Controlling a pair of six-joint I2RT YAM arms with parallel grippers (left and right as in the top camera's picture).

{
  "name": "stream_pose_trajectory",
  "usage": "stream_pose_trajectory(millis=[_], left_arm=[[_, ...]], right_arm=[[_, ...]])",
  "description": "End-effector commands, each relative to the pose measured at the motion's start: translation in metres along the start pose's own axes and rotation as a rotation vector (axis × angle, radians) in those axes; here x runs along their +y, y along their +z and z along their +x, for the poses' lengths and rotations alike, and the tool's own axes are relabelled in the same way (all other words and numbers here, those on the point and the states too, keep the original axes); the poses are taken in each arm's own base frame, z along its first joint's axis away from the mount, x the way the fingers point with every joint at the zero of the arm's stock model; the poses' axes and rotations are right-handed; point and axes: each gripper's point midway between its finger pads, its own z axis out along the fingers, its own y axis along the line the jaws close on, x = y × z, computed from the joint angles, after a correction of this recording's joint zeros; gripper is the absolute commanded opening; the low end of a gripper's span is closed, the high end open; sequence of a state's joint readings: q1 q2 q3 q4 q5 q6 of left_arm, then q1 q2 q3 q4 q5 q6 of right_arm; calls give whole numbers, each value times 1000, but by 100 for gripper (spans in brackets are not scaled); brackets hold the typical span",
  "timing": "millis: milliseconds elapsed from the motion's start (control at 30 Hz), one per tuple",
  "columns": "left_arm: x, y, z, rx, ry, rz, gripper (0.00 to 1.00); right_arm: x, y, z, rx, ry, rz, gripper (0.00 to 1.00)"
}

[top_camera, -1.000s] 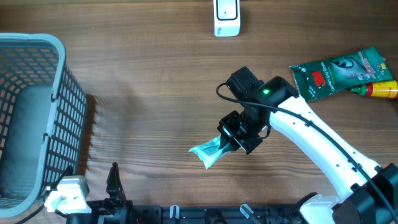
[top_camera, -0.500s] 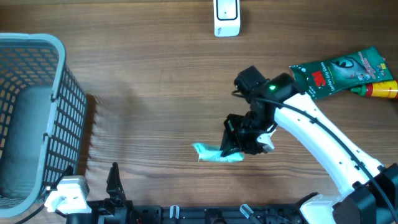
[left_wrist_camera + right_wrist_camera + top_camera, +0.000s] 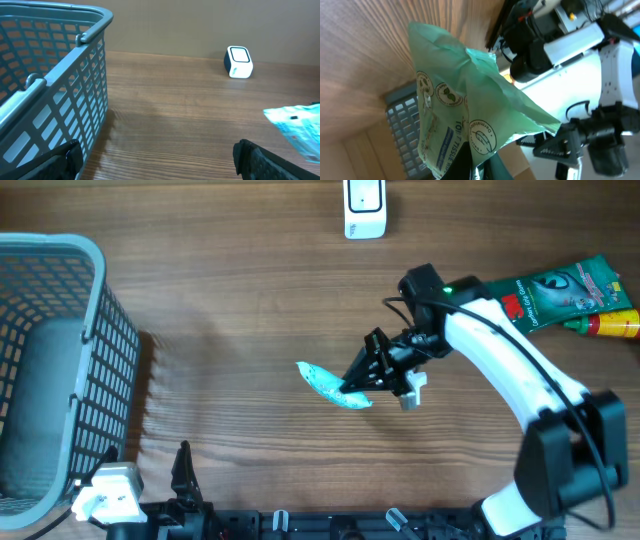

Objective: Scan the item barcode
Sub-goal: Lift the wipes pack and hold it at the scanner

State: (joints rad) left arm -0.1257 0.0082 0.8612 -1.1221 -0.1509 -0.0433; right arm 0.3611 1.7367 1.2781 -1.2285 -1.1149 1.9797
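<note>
Tissue pack (image 3: 325,382): long axis ten-to-four o'clock, free end toward ten.
Right gripper (image 3: 358,386): clamped on its four-o'clock end.
Left gripper (image 3: 157,161): jaws wide apart.

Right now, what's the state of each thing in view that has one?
right gripper: shut on tissue pack
tissue pack: held, tilted
left gripper: open, holding nothing
basket: upright
scanner: standing, untouched
green pouch: lying flat
bottle: on its side, against green pouch
</note>
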Motion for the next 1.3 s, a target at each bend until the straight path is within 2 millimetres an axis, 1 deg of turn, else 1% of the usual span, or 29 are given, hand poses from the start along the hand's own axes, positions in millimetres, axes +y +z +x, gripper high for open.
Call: stream_pose_trajectory(millis=[0, 67, 100, 133, 167, 200, 267, 333, 400, 433, 633, 733, 767, 800, 833, 867, 900, 933, 1033, 1067, 1133, 1200, 1233, 1267], left_arm=[[0, -1, -1, -6, -5, 0, 100], [0, -1, -1, -6, -5, 0, 100], [0, -1, -1, -6, -5, 0, 100], [0, -1, -1, -6, -5, 0, 100], [0, -1, -1, -6, -5, 0, 100], [0, -1, -1, -6, -5, 0, 100], [0, -1, -1, -6, -5, 0, 100], [0, -1, -1, -6, -5, 0, 100], [0, -1, -1, -6, -5, 0, 100], [0, -1, -1, -6, -5, 0, 100], [0, -1, -1, -6, -5, 0, 100], [0, -1, -1, -6, -5, 0, 100], [0, -1, -1, -6, -5, 0, 100], [0, -1, -1, -6, -5, 0, 100], [0, -1, -1, -6, -5, 0, 100], [0, -1, -1, -6, -5, 0, 100], [0, -1, -1, -6, -5, 0, 100], [0, -1, -1, -6, -5, 0, 100], [0, -1, -1, -6, -5, 0, 100], [0, -1, -1, -6, -5, 0, 100], [0, -1, -1, -6, -5, 0, 100], [0, -1, -1, -6, -5, 0, 100], [0, -1, -1, -6, -5, 0, 100], [0, -1, -1, -6, -5, 0, 100]], right_arm=[[18, 4, 10, 201, 102, 102, 5], [32, 2, 21, 355, 157, 159, 5], [39, 0, 22, 400, 219, 179, 5], [43, -1, 18, 399, 272, 181, 5], [46, -7, 11, 404, 356, 180, 5], [45, -11, 10, 409, 415, 183, 4], [49, -19, 1, 393, 446, 155, 4], [53, -25, -12, 350, 482, 120, 5], [52, -30, -27, 289, 539, 98, 5], [52, -31, -30, 279, 549, 93, 5], [53, -33, -31, 278, 551, 86, 5], [54, -34, -31, 283, 514, 79, 5], [57, -33, -33, 276, 446, 59, 5], [62, -33, -33, 280, 326, 32, 5], [68, -33, -33, 279, 98, -12, 5], [71, -33, -33, 274, -234, -66, 5], [73, -35, -29, 286, -399, -96, 4], [77, -35, -28, 274, -622, -137, 4], [83, -35, -31, 220, -1034, -197, 4], [88, -34, -35, 182, -1107, -206, 4], [112, -33, -52, 23, -1211, -219, 4], [130, -35, -66, -116, -1269, -222, 4], [140, -36, -65, -154, -1329, -243, 4], [150, -38, -58, -169, -1401, -280, 4]])
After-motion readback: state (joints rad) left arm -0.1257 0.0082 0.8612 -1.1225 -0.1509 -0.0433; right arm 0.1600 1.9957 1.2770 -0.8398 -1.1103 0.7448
